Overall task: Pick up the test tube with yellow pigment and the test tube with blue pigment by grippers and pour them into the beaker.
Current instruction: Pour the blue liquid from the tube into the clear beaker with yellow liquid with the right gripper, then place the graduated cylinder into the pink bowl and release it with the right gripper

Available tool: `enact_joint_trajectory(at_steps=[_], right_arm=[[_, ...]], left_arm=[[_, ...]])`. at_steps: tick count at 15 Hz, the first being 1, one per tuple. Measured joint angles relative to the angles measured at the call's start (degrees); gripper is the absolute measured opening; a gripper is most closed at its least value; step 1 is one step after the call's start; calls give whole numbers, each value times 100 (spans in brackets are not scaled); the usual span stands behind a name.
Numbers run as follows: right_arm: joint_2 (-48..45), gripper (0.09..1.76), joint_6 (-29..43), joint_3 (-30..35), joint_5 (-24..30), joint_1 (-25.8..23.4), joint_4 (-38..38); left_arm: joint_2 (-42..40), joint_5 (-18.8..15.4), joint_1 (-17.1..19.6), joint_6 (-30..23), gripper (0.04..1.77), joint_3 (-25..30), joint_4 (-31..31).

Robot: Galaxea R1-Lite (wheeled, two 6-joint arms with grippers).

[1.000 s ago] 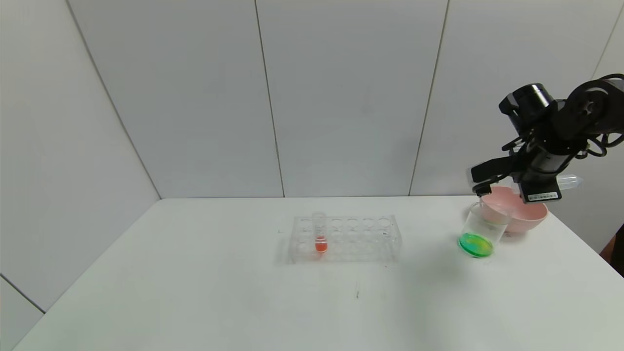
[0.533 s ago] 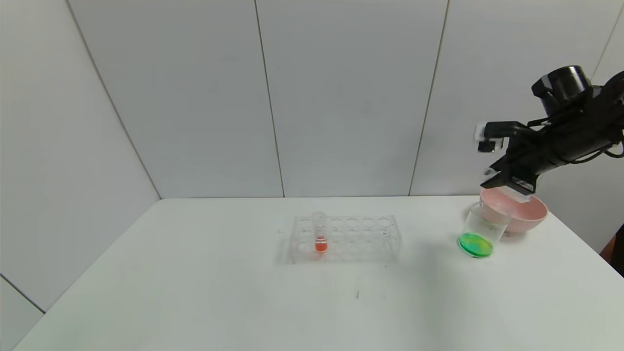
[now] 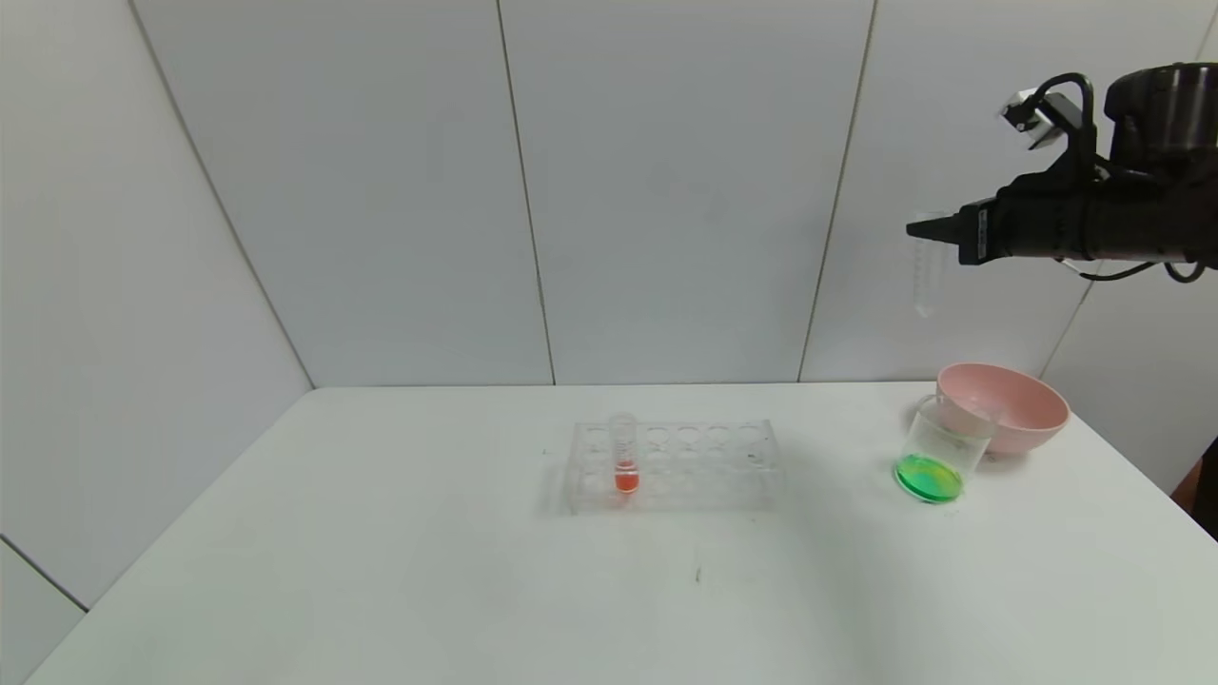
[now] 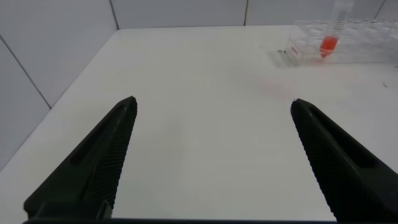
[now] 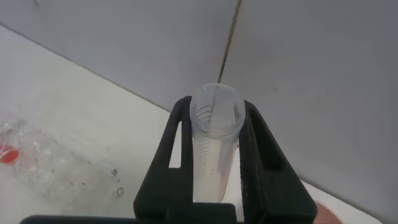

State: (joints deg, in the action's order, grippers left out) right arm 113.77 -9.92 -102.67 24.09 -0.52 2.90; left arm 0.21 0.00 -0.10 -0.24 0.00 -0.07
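High above the beaker [image 3: 937, 455], right tool [image 3: 925, 229] clamped on empty test tube [image 3: 924, 277], hanging upright, rounded end down

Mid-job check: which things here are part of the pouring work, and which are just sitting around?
In the job:
- right gripper, holding an emptied test tube upright, high above the table
- beaker, green liquid inside

Lying about:
- pink bowl, behind the beaker
- tube rack, holding the orange-red tube
- left gripper, open, parked

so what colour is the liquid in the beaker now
Green, pooled at the bottom of the beaker; it shows best in the head view.
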Motion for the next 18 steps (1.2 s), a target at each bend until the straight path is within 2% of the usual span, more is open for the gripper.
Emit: enact_joint_trajectory(at_steps=[3,6,9,12,18], right_arm=[[-388,49,347,1425,-149,-55,-1341],[-798,49,457,3029,-280,-184,-3060],[-1204,49,546,4275,-307,-453,-3963],[-1443,49,818,4736,-307,-669,-4116],[-1268,49,856,4713,-356,-859,-4374]], left_arm=[[0,0,2,2,176,0,0],[0,0,0,0,176,0,0],[0,0,0,0,176,0,0],[0,0,0,2,176,0,0],[0,0,0,0,176,0,0]])
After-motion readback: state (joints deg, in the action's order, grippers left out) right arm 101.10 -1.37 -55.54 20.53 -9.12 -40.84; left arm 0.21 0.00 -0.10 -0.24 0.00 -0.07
